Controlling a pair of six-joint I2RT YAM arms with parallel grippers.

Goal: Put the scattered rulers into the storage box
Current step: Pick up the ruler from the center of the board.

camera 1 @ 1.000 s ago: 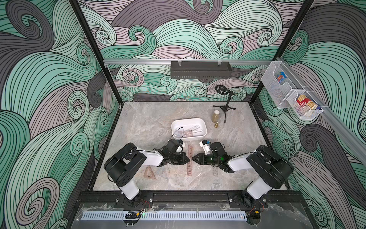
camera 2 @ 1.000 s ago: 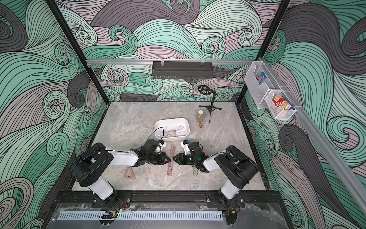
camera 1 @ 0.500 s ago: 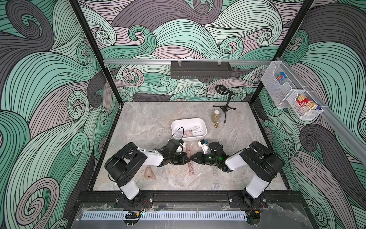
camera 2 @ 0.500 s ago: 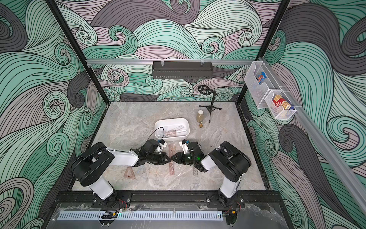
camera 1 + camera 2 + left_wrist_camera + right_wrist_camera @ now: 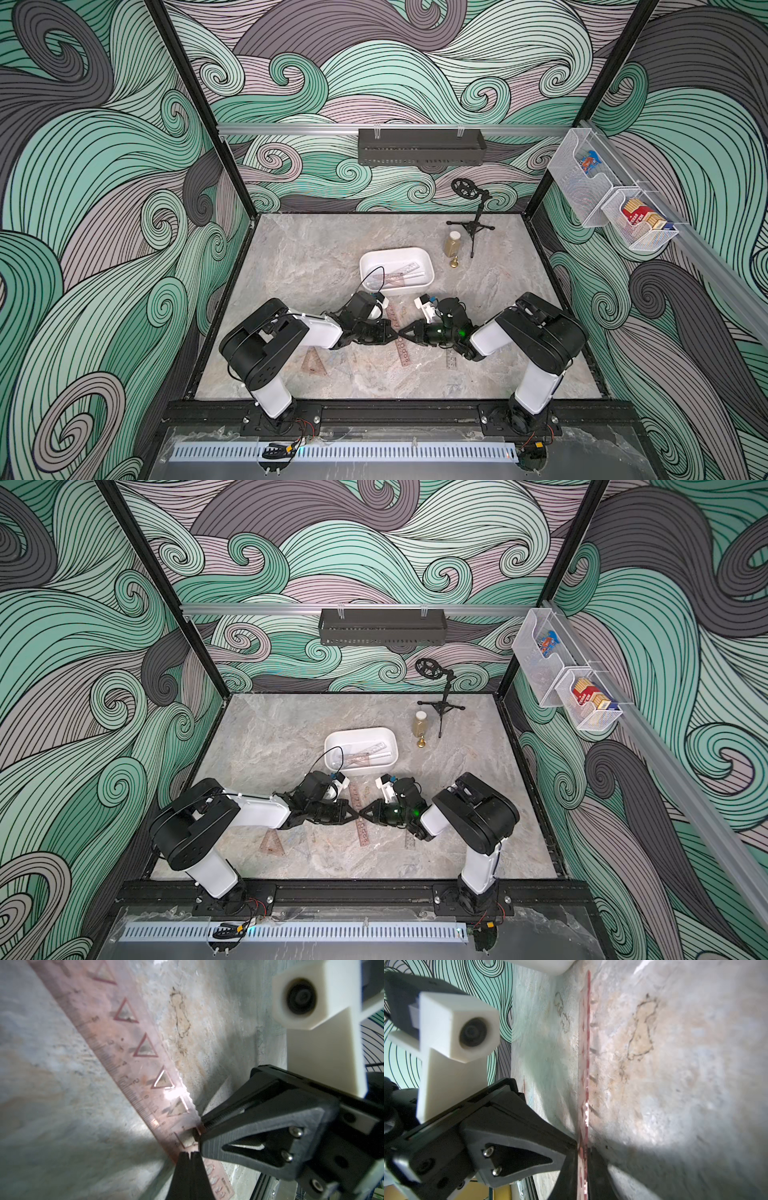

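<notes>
Most of the scene is the bench (image 5: 316, 249), a grey stone-like slab with pale veins and a matte surface. 2 white-and-black arms lean low over it from the near side. Behind them stands the storage box (image 5: 409, 290), a white plastic tub with rounded corners and low smooth walls. A few thin see-through rulers (image 5: 399, 276), clear and reddish, lie crossed inside it. Just in front of the box, on the bench, is a long reddish-brown straight ruler (image 5: 404, 355). It is transparent, with a row of triangle stencil holes and fine marks along 1 edge. A reddish-brown triangular set square (image 5: 313, 363) lies flat near the left arm, well apart from the box. The 2 black wedge-shaped tools meet tip to tip at the middle of the straight ruler. The right tool (image 5: 404, 332) is closing on the edge of this ruler. The left tool (image 5: 394, 332) has its fingers nearly together, with the tips at the ruler's opposite edge.
</notes>
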